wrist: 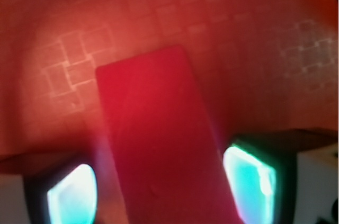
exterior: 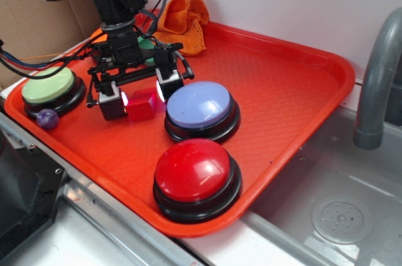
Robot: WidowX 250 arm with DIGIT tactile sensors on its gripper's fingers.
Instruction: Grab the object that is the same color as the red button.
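Note:
The small red cube (exterior: 143, 104) sits on the orange-red tray (exterior: 282, 90), just left of the lavender-blue button (exterior: 201, 107). My gripper (exterior: 142, 94) is lowered over the cube with one finger on each side. In the wrist view the cube (wrist: 159, 144) fills the space between the two glowing pads (wrist: 71, 195). The right pad is at the cube's edge, and a thin strip of tray shows by the left pad. The jaws are open around the cube. The glossy red dome button (exterior: 196, 175) on its black base stands at the tray's front.
A green-topped button (exterior: 51, 87) and a small purple ball (exterior: 47, 118) are at the tray's left. An orange cloth (exterior: 183, 22) lies at the back. A green block is partly hidden behind the arm. A sink (exterior: 339, 216) and grey faucet (exterior: 377, 71) are on the right.

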